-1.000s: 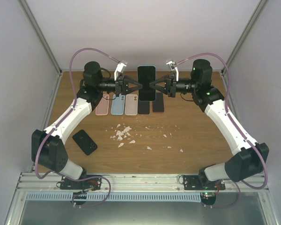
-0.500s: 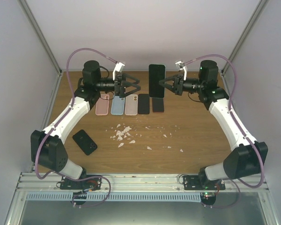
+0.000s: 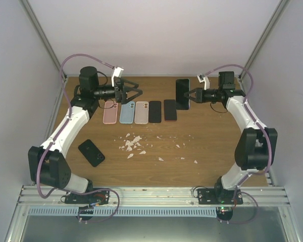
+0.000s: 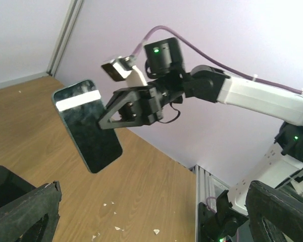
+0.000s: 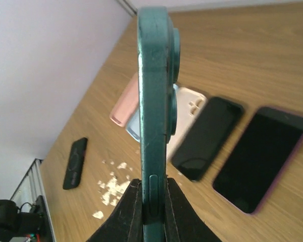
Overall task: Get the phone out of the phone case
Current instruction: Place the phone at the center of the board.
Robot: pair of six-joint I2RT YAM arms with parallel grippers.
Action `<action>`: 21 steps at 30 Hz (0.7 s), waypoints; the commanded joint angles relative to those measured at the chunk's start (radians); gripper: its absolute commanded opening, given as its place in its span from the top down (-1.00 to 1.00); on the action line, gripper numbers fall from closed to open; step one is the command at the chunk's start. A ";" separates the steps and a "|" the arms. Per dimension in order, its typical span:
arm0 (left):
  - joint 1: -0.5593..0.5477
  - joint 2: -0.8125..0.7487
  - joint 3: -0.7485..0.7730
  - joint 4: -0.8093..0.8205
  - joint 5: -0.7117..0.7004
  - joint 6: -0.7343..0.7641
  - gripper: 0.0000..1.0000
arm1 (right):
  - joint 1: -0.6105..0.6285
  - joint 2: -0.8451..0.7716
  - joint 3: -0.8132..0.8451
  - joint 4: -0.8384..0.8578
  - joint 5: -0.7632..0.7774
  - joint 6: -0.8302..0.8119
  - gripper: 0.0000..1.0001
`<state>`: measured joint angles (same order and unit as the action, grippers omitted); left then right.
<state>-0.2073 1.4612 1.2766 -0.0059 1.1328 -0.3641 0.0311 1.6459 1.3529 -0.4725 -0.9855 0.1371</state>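
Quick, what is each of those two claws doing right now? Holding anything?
Left end effector: open, holding nothing.
Right end effector: closed, gripping the dark phone by its edge.

Overhead plus two wrist views
Top camera looks down on the whole table (image 3: 212, 146) from behind the arms; left wrist faces across at the right arm (image 4: 252, 96); right wrist sits close, edge-on to the phone (image 5: 154, 101) — shared by all three.

Robotics lab test cell: wooden tabletop (image 3: 202, 141) beneath the left pincer (image 3: 137, 94) and right pincer (image 3: 188, 95), plain white walls (image 3: 156, 35) behind them, aluminium frame posts (image 3: 43, 38) outboard of each, slotted mounting rail (image 3: 151, 194) by the arm bases.
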 commanded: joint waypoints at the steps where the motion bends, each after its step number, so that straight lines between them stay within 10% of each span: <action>1: 0.006 -0.061 -0.030 0.025 -0.020 0.029 -0.98 | -0.052 0.086 0.073 -0.098 0.048 -0.093 0.99; 21: 0.017 -0.094 -0.071 0.037 -0.026 0.015 -0.98 | -0.088 0.439 0.228 -0.191 0.110 -0.184 0.99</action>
<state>-0.1982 1.3979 1.2171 -0.0116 1.1126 -0.3511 -0.0460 2.0388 1.5345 -0.6628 -0.8494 -0.0193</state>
